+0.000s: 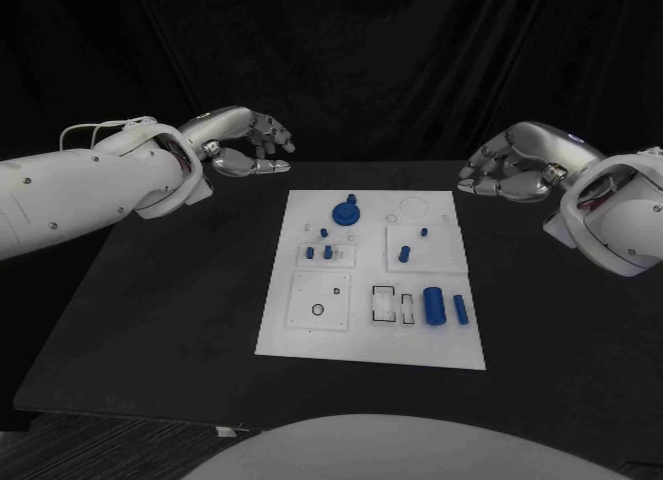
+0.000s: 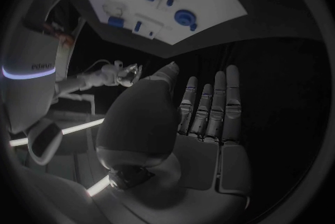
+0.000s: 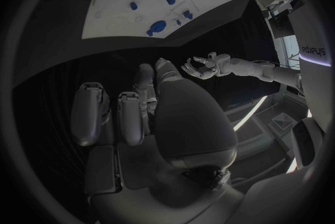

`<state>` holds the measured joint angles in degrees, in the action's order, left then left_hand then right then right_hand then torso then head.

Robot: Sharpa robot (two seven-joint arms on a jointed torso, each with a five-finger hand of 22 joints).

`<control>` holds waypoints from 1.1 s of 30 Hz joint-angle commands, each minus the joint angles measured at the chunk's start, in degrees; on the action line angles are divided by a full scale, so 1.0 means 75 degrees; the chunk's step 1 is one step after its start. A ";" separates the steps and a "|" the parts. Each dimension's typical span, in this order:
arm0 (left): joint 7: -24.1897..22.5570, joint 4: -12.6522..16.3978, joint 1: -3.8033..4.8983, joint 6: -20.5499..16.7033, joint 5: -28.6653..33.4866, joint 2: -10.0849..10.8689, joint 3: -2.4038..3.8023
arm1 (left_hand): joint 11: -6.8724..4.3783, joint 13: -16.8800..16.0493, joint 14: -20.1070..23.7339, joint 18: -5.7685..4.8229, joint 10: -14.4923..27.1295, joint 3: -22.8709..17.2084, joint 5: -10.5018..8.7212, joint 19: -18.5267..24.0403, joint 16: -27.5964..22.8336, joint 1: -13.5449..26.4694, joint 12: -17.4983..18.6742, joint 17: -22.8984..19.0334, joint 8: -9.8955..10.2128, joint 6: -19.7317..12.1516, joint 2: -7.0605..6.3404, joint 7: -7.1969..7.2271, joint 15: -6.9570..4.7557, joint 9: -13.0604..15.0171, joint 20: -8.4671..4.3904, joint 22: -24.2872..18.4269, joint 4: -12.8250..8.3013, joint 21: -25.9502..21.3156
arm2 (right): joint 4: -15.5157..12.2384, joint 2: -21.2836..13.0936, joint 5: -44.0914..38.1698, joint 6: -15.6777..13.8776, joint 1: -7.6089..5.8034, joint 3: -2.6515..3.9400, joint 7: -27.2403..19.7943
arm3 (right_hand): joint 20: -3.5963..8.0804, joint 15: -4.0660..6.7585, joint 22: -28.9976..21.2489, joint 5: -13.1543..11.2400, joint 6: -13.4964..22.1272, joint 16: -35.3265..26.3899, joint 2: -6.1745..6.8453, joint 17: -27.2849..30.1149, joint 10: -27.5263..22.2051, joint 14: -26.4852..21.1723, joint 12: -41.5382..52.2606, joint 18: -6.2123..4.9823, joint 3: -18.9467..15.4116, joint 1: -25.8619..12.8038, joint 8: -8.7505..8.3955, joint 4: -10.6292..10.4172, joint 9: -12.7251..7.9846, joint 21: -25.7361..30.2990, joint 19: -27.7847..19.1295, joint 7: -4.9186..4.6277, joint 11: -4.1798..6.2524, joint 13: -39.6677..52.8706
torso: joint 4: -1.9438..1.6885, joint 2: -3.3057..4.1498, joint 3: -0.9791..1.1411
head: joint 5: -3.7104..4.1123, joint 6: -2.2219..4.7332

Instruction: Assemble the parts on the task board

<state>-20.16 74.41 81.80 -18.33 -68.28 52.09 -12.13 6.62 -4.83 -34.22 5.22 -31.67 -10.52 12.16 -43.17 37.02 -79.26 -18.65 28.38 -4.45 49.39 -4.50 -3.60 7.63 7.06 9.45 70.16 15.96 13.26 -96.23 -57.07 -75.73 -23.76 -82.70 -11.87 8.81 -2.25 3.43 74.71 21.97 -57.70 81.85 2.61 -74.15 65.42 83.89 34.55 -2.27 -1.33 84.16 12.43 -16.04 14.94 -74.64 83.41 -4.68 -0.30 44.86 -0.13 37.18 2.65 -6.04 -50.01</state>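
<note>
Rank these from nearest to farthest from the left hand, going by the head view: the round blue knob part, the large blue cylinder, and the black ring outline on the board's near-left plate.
From the left hand:
1. Round blue knob part, at the task board's far end.
2. Black ring outline, near-left plate.
3. Large blue cylinder, near-right area.

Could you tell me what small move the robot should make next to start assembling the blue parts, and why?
Probably lower the right robot hand toward the loose blue cylinder lying on the white task board. Both robot hands hover beyond the board's far corners holding nothing, the left robot hand included, and that cylinder lies on the right arm's side.
</note>
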 commanded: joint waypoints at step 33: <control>-0.3698 0.0709 -0.1633 0.4059 0.8107 0.0193 -0.0012 | -0.1397 0.0522 0.4563 0.0417 0.4120 0.3200 0.0272 0.5751 -0.4936 0.1842 0.1911 -0.3784 0.0414 -0.5189 0.1771 0.0965 -0.0468 -0.0756 -0.0136 -0.8773 0.0105 -0.1711 | 0.1891 0.1844 -0.4166 0.2136 0.0734 0.0009 -0.0252 | -0.0038 0.0057 0.1124 -0.1207 0.0234 -0.0249 0.1200 -0.0041 -0.1592 0.0334 -0.3890 -0.0346 0.2367 0.0343 -0.1148 0.0306 -0.0575 0.1088 -0.0294 0.0328 -0.0156 -0.4297 | -0.0542 -0.0400 -0.0643 | 0.0684 0.0001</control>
<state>-38.44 79.50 69.64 10.87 -8.72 53.51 -12.28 -3.58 -1.52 -0.23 5.36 -0.91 10.36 14.04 -0.06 0.77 -65.27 -4.58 0.43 -1.98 10.44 8.20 3.87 4.10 1.84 8.59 4.96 16.43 0.99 -82.37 -43.27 -104.34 -9.95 -77.47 -11.86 8.37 -2.37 3.75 74.71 11.98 -55.78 81.19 11.02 -74.13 54.14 84.00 5.77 -2.30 15.41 86.69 4.81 -13.82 11.31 -67.79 81.85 -2.36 -1.15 13.27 -3.94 34.04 -1.87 -1.15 -50.01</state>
